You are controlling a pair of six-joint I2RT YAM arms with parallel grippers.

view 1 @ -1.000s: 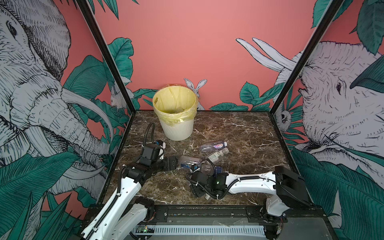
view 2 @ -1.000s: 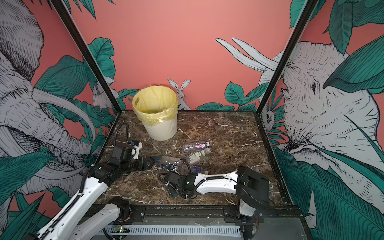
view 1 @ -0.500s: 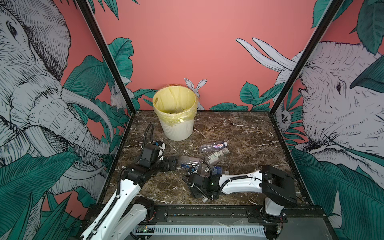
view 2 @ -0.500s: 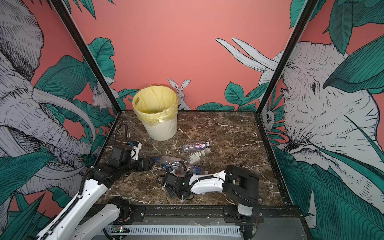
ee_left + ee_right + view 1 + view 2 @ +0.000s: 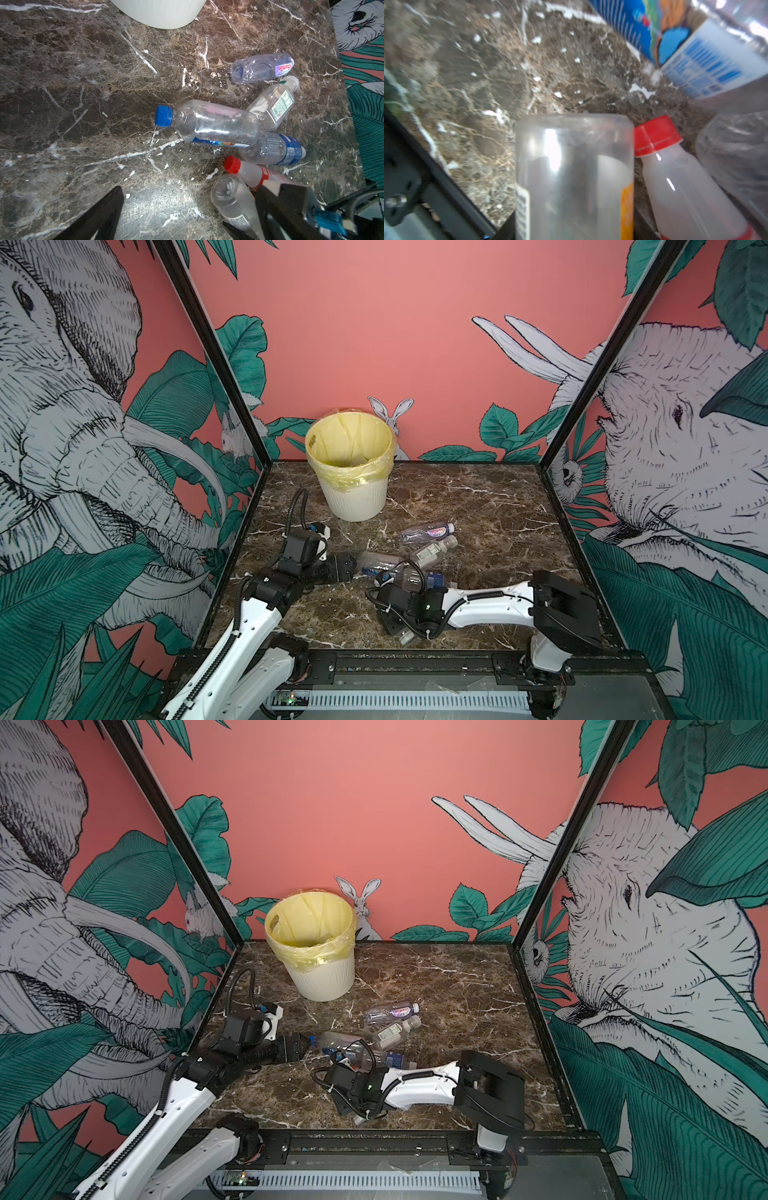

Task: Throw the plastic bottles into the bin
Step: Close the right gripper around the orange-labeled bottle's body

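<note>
Wide-open left jaws empty over brown marble desk point(image 5: 478, 497); cream ribbed round bin with yellow bag point(image 5: 353, 502) back-left; clear plastic bottles point(image 5: 207, 122) lying clustered mid-desk; right jaws around one clear orange-labelled bottle point(image 5: 571, 176), grip cannot tell; pink jungle-mural walls point(image 5: 374, 323).

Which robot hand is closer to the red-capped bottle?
Right. The right gripper sits beside the red-capped bottle, jaws around the clear bottle next to it. The left gripper is farther, open, by the blue cap.
</note>
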